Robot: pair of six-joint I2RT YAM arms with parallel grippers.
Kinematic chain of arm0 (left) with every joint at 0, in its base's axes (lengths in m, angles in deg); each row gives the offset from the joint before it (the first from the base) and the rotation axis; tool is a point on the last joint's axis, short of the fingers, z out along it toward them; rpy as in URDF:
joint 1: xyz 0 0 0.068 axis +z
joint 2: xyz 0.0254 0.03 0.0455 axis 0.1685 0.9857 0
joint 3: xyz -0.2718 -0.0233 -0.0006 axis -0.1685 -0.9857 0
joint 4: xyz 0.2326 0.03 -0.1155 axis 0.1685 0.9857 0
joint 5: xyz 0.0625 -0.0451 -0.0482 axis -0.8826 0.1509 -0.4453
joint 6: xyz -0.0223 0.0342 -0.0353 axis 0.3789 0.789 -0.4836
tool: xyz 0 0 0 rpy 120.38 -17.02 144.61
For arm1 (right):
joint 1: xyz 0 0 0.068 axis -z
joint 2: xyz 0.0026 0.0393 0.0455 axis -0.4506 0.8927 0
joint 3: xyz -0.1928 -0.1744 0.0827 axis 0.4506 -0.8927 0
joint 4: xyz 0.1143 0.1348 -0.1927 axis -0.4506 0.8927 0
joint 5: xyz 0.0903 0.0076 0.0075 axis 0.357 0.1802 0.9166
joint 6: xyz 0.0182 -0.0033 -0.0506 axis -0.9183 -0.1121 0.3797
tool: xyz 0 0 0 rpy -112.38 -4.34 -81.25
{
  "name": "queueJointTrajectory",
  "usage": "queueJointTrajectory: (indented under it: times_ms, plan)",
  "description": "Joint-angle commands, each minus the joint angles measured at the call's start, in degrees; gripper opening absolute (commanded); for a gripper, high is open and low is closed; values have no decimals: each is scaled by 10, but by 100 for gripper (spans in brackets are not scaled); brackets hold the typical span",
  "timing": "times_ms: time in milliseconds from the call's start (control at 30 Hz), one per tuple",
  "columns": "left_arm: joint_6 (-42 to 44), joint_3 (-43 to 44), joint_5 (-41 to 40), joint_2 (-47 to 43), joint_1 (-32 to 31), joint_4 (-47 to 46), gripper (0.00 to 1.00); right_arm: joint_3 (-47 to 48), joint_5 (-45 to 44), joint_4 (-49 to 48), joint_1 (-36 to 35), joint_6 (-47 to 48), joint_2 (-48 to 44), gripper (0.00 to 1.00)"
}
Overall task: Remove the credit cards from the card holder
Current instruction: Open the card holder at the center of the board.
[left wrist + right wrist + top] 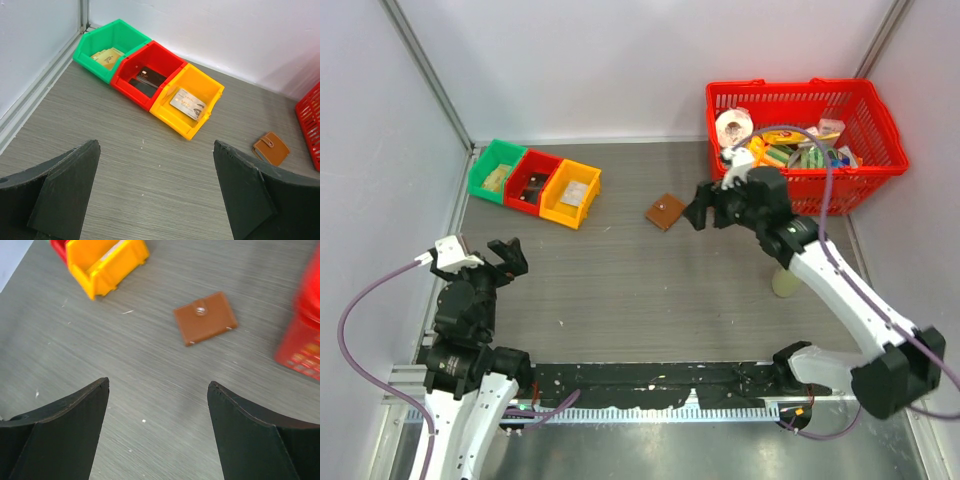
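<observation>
Right gripper (701,208), jaws spread wide and empty, hangs just beside the small flat brown leather-like card holder (666,211). The holder lies folded shut on the grey wood-grain table (620,290), between a yellow plastic bin (570,212) and a red plastic basket (790,92). The wide spread likely suits a descent over the flat holder. No credit cards show at the holder, so any left are presumably inside, and the task looks barely begun. The left gripper (490,262), equally wide and empty, waits well apart at the near left, probably in reserve to brace the holder.

The right wrist view shows the holder (205,318) face-up with what may be a round metal snap, though the picture is soft. The left wrist and overhead views look into the green bin (92,67), red bin (131,90) and yellow bin (175,122), each holding flat items. Only the overhead view shows both arms.
</observation>
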Motion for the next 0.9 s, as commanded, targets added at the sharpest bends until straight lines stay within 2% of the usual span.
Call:
queueJointTrajectory:
  times_ms: [0, 167, 367, 467, 633, 800, 867]
  plan:
    - [-7, 18, 8, -8, 3, -14, 100, 99, -44, -13, -81, 26, 89, 84]
    - [-7, 17, 10, -7, 3, -14, 100, 169, -170, -7, -132, 24, 247, 84]
    - [-7, 18, 8, -9, 3, -12, 100, 254, -304, -6, -152, 17, 399, 84]
    - [-8, 18, 8, -7, 3, -12, 100, 293, -359, -10, -154, 18, 470, 88]
    - [-7, 18, 7, -5, 3, -11, 100, 350, -389, -24, -154, 28, 554, 89]
    - [-6, 18, 7, -4, 3, -10, 100, 387, -368, -29, -151, 40, 626, 90]
    - [-6, 18, 7, -2, 3, -10, 100, 393, -349, -23, -150, 39, 640, 87]
